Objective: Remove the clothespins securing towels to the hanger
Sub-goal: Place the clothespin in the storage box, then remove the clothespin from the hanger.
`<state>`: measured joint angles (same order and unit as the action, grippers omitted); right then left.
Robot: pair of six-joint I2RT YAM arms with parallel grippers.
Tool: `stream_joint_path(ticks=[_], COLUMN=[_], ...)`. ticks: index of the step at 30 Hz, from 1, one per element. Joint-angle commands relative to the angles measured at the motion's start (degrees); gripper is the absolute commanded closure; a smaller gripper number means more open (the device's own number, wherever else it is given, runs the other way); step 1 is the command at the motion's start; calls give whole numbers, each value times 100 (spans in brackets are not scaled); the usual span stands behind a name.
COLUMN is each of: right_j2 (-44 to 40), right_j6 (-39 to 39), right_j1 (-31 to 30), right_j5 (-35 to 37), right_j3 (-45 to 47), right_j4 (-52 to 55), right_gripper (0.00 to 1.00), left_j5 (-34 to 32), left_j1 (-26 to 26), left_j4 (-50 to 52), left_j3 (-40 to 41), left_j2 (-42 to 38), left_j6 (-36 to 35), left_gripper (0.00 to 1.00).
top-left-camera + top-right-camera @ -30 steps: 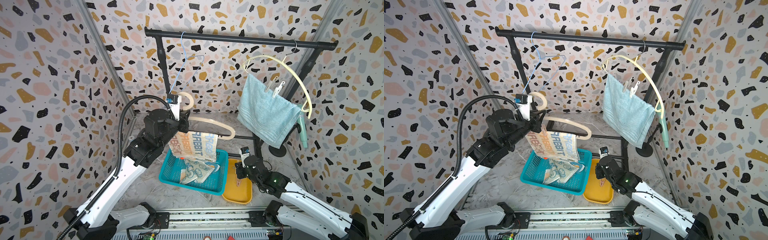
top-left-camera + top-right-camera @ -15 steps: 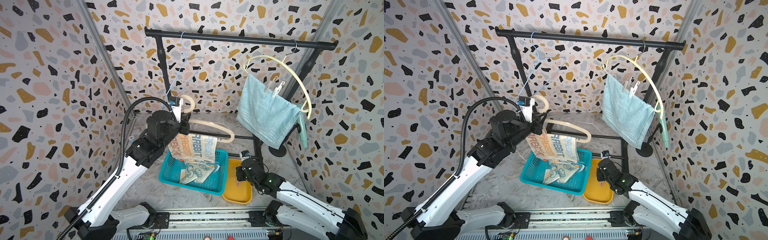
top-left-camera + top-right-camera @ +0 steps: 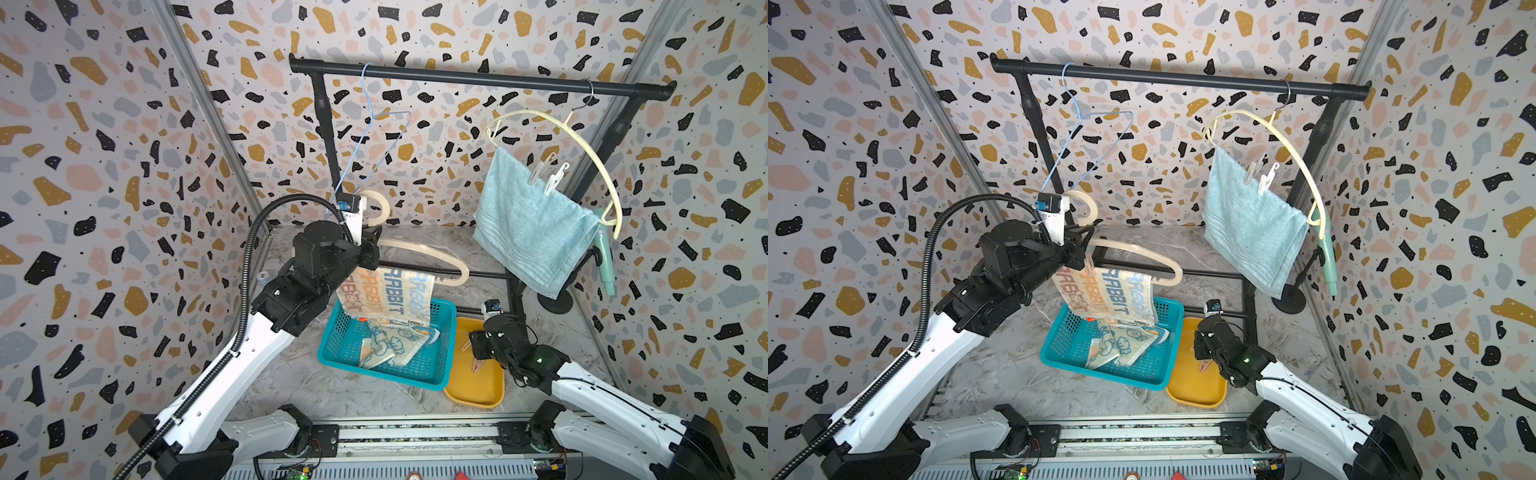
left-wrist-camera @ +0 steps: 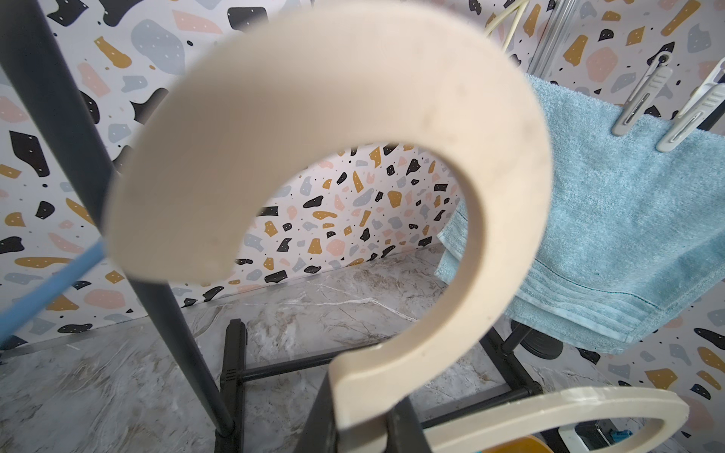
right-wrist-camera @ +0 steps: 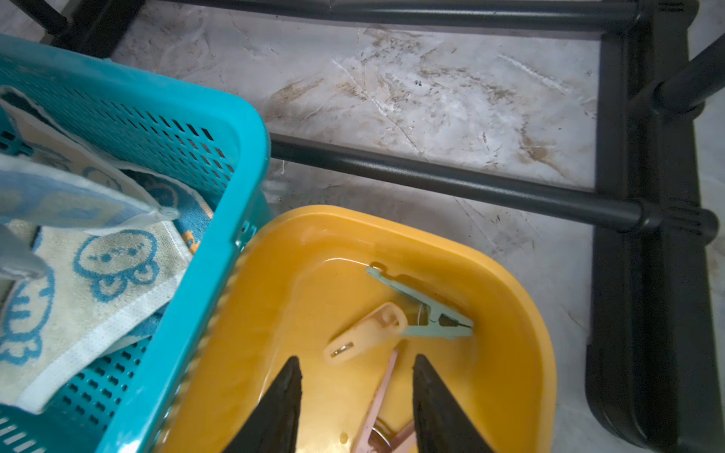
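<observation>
Cream hanger (image 4: 510,196) is being gripped by the left tool (image 3: 1078,252) so its RABBIT towel (image 3: 1113,297) hangs over the basket (image 5: 243,157); the right tool (image 5: 356,359), jaws parted, is being held above clothespins (image 5: 423,313) in the tray (image 5: 521,313).

**not a laundry room, it's a robot lab test cell**

pretty sure this is a lab rig dressed up, not anyone's home. the terrazzo walls (image 3: 104,166) are flat printed panels boxed in by bare aluminium posts (image 3: 218,137), and the marble floor (image 3: 332,395) looks like a scuffed sheet. a white left arm (image 3: 232,365) and right arm (image 3: 602,399) sit on a metal rail (image 3: 415,436) with exposed circuit boards (image 3: 299,473) and wiring. the homey bits include a black clothes rack (image 3: 457,77) and a light-blue towel (image 3: 532,232).
</observation>
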<state>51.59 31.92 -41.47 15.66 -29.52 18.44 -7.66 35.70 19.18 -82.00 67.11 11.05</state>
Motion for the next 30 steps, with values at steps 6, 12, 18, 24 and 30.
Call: stream_joint_path(ticks=[6, 12, 18, 24, 30], right_j2=[-255, -481, -667, -619, -385], right_j6=[-565, -1041, -1410, -1660, -1853], right_j1=[25, 25, 25, 25, 25], right_j5=[-271, -766, -1311, -1610, -1914], right_j3=[-729, -1480, -2085, -2629, -3195], right_j4=[134, 244, 55, -157, -337], right_gripper=[51, 50, 50, 51, 50], left_j5=[132, 162, 177, 245, 374], left_j1=[-11, -11, -11, -11, -11], left_j4=[-297, -253, -115, 63, 197], left_j3=[-7, -27, -114, -246, -319], left_j2=[-84, -47, 16, 113, 210], left_j6=[-133, -137, -149, -239, -261], left_gripper=[100, 100, 100, 100, 100])
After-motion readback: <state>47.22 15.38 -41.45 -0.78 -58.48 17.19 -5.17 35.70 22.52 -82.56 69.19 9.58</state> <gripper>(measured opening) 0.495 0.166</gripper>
